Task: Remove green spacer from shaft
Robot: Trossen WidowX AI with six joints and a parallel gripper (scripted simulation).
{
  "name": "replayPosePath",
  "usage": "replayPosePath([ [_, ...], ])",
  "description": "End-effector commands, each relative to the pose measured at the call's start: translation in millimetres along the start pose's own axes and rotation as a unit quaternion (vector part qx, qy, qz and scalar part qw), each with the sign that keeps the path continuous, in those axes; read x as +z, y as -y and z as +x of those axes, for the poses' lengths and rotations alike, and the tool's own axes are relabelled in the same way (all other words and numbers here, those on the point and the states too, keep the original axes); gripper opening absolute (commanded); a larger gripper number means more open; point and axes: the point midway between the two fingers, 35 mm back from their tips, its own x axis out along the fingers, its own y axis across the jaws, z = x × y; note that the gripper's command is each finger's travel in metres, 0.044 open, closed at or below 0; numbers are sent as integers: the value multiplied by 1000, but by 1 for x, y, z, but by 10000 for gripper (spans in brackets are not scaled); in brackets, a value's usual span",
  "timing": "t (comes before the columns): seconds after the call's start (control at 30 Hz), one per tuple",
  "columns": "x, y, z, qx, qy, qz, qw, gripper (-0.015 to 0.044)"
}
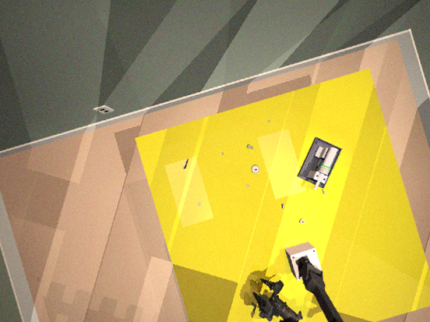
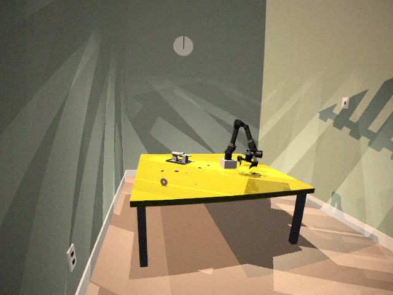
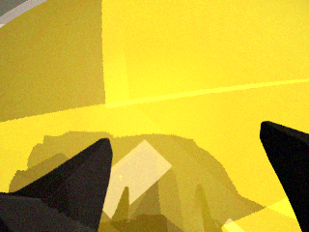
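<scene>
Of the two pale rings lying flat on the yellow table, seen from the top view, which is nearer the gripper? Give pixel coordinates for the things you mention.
The smaller ring (image 1: pixel 302 221), lying between the housing assembly (image 1: pixel 301 174) and the arm's white base (image 1: pixel 299 248).

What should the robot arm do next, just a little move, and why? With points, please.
I think it should swing its open jaws (image 1: pixel 257 288) (image 2: pixel 246 164) over toward the shaft, keeping them up off the table. Nothing is between them, and they hang well away from the housing (image 1: pixel 320 179) (image 2: pixel 185 158), where the green spacer (image 1: pixel 326 167) (image 2: pixel 180 153) is still up in the row.
</scene>
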Motion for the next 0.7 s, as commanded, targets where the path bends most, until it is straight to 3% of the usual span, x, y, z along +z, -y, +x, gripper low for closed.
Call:
replayPosePath([
  [0.0,1,1,1,-2,-1,-3,1000,426],
  [0.33,40,59,71,-97,-101,-174,975,440],
  [0.67,60,124,110,-115,-191,-276,935,440],
])
